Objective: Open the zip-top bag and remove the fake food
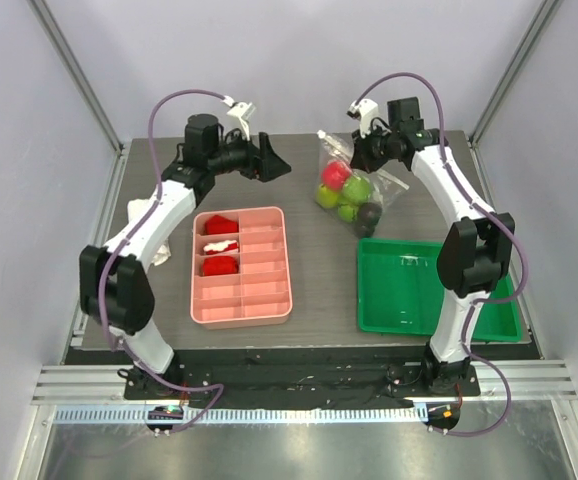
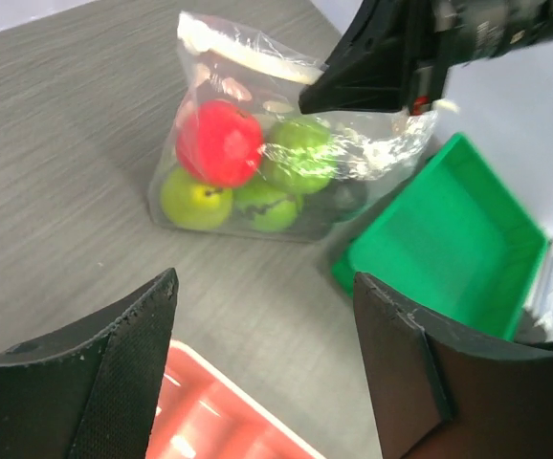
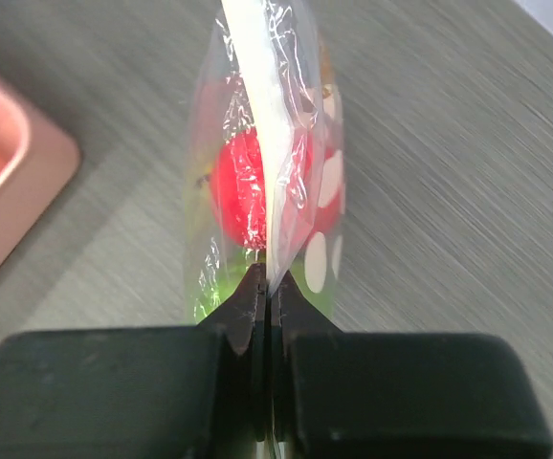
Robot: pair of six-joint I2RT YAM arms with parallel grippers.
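The zip-top bag (image 1: pixel 354 185), clear with white dots, stands at the back of the table, right of centre. Inside I see a red apple (image 1: pixel 335 175), a yellow-green apple (image 2: pixel 193 198) and other round green fruits (image 2: pixel 300 153). My right gripper (image 1: pixel 361 152) is shut on the bag's top strip; the right wrist view shows the fingertips (image 3: pixel 269 277) pinching the white strip, with the apple (image 3: pixel 238 182) below. My left gripper (image 1: pixel 274 160) is open and empty, held left of the bag. In its own view (image 2: pixel 262 287) the bag (image 2: pixel 286 143) lies ahead.
A pink divided tray (image 1: pixel 241 265) with red pieces sits in the middle left. A green tray (image 1: pixel 409 290) sits at the front right, just below the bag. A white cloth (image 1: pixel 139 210) lies at the left edge.
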